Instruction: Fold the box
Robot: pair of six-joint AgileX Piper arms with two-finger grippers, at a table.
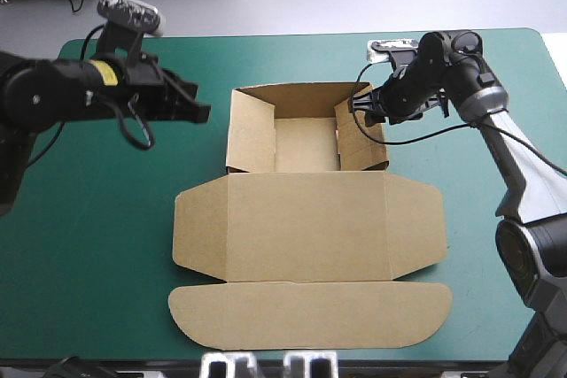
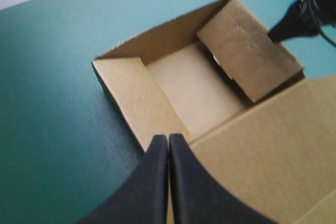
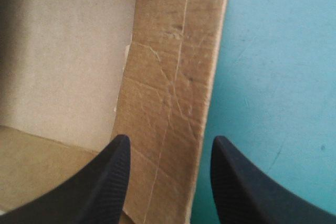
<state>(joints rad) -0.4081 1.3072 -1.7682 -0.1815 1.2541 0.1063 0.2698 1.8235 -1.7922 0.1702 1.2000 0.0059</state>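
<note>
Found mid-bench (image 1: 106,219): the box (image 1: 306,219), tray end far, lid flat nearward. Spread wide over its right wall (image 3: 168,77) — the right fingers (image 3: 105,182), gripping nothing, nearer the work. Pressed together high above the bench, left of the box — the left fingers (image 2: 152,182), empty.

Black arm (image 1: 53,86), yellow label (image 1: 106,73), curved black fingers (image 2: 152,182)
</note>
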